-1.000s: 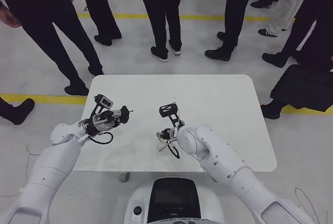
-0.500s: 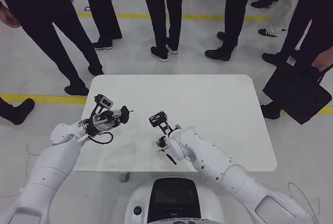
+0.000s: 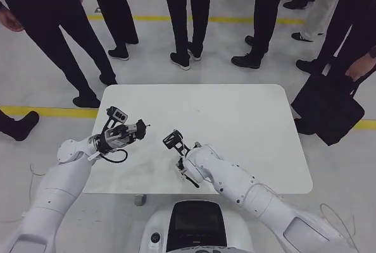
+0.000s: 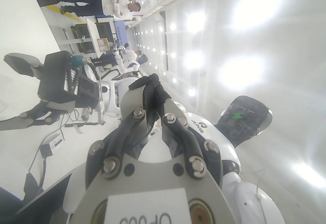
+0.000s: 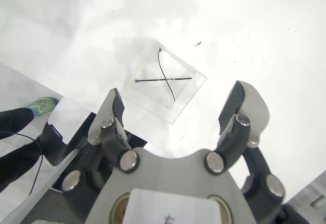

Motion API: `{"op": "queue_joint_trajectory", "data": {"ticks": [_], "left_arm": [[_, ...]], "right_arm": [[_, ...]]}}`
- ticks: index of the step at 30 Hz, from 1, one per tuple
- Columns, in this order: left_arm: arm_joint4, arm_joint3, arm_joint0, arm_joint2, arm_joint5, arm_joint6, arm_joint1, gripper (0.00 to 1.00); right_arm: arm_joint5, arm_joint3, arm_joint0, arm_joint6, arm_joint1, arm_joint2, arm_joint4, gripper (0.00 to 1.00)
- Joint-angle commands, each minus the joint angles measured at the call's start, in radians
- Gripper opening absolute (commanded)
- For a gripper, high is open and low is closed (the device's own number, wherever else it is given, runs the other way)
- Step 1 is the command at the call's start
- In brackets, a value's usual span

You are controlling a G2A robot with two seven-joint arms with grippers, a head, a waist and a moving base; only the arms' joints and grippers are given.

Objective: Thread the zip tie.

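Two thin black zip ties (image 5: 165, 79) lie crossed in a shallow clear tray (image 5: 152, 108) on the white table (image 3: 251, 126), near its front edge. My right gripper (image 5: 175, 105) hangs open above the tray, a finger on either side of it, nothing between them. In the top view the right gripper (image 3: 183, 166) points down at that spot. My left gripper (image 3: 142, 126) is held above the table's left part, fingertips (image 4: 152, 87) pressed together and shut. I cannot make out anything between them. The right arm's wrist (image 4: 63, 80) appears farther off in the left wrist view.
Several people stand around the table's far and side edges. The front edge of the table (image 5: 76, 105) runs just beside the tray. The table's far and right parts are bare white surface.
The right arm has swung left and nearer the front edge, bringing its open gripper over the tray. The left arm has not moved.
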Motion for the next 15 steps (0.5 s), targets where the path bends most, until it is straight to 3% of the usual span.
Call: {"op": "queue_joint_trajectory", "data": {"ticks": [1, 4, 12, 15], "left_arm": [[0.0, 0.0, 0.0, 0.0, 0.0, 0.0, 0.0, 0.0], [0.0, 0.0, 0.0, 0.0, 0.0, 0.0, 0.0, 0.0], [0.0, 0.0, 0.0, 0.0, 0.0, 0.0, 0.0, 0.0], [0.0, 0.0, 0.0, 0.0, 0.0, 0.0, 0.0, 0.0]], "right_arm": [[-0.033, 0.0, 0.005, 0.035, -0.002, -0.001, 0.001, 1.0], [-0.067, -0.001, 0.008, 0.054, -0.005, -0.003, 0.002, 1.0], [-0.05, -0.003, 0.005, 0.036, -0.007, 0.007, -0.006, 1.0], [-0.059, -0.007, -0.008, 0.019, -0.003, 0.007, -0.056, 1.0]]}}
